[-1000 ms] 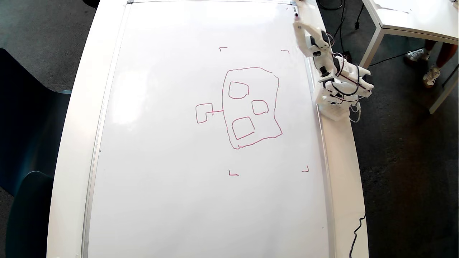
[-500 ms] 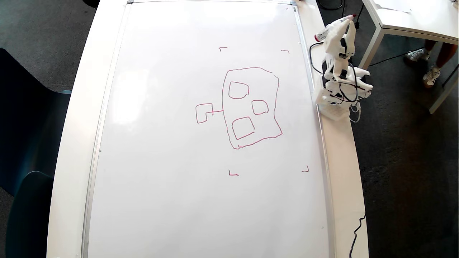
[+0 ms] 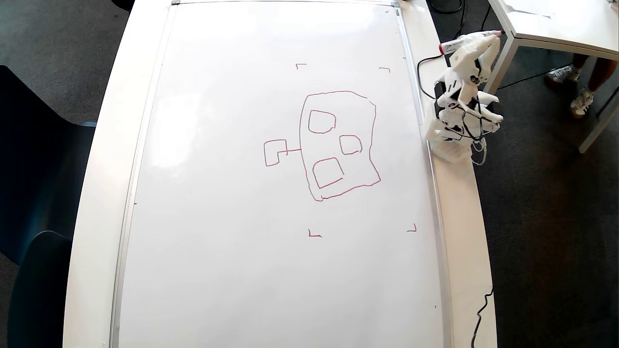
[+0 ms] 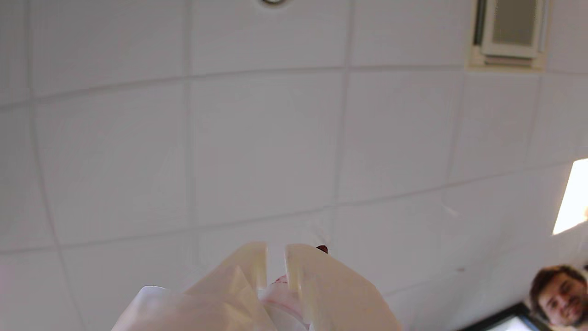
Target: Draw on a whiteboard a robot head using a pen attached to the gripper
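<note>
Overhead view: the whiteboard (image 3: 232, 217) is a glossy white rectangle in a thin silver frame, lying flat on a white tabletop (image 3: 462, 232) whose rim shows around it. On the board's right half sits the robot head (image 3: 338, 145), a thin red wobbly rounded rectangle holding three small squares. A short stalk runs from its left side to a further small square. Four tiny red corner marks (image 3: 301, 65) stand around the drawing, apart from it. The arm (image 3: 457, 121), white printed plastic with black servo blocks and black cables, stands on the tabletop rim just right of the board. Its claw (image 3: 486, 38) is raised off the board and reaches toward the upper right, past the tabletop's edge. The pen (image 3: 466, 42), slim and white, lies along the claw with its long axis nearly level in this view, one red end at the left and the other end at the claw's tip. The claw is clamped on the pen.

Wrist view: the camera faces a ceiling (image 4: 257, 138) of smooth white square panels with a vent (image 4: 512, 32) at the upper right. The claw's (image 4: 275, 259) two pale, blurred fingers (image 4: 321, 285) rise from the bottom edge, only a narrow slit between them. The pen's pinkish body (image 4: 281, 294) shows in that slit, and a dark red tip (image 4: 322, 249) peeks above the right finger. A man's face (image 4: 558, 294) is at the lower right corner.
</note>
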### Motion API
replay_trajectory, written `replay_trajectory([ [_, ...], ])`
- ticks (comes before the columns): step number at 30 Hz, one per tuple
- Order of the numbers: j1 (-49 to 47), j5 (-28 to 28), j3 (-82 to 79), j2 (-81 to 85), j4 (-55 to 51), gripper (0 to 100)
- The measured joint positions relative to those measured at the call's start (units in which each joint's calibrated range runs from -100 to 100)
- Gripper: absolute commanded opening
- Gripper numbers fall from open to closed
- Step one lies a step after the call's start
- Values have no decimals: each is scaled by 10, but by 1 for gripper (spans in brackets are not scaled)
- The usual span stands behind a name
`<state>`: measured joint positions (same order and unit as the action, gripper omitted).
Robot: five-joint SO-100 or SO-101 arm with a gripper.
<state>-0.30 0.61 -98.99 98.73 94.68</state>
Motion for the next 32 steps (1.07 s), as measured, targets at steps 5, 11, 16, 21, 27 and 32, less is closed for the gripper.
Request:
replay_trajectory([
  [5, 0, 0, 0, 0, 40, 1],
  [11, 0, -1, 0, 0, 42, 1],
  [16, 0, -1, 0, 0, 42, 1],
  [21, 0, -1, 0, 0, 42, 1],
  [27, 0, -1, 0, 0, 42, 1],
  [32, 0, -1, 0, 0, 42, 1],
])
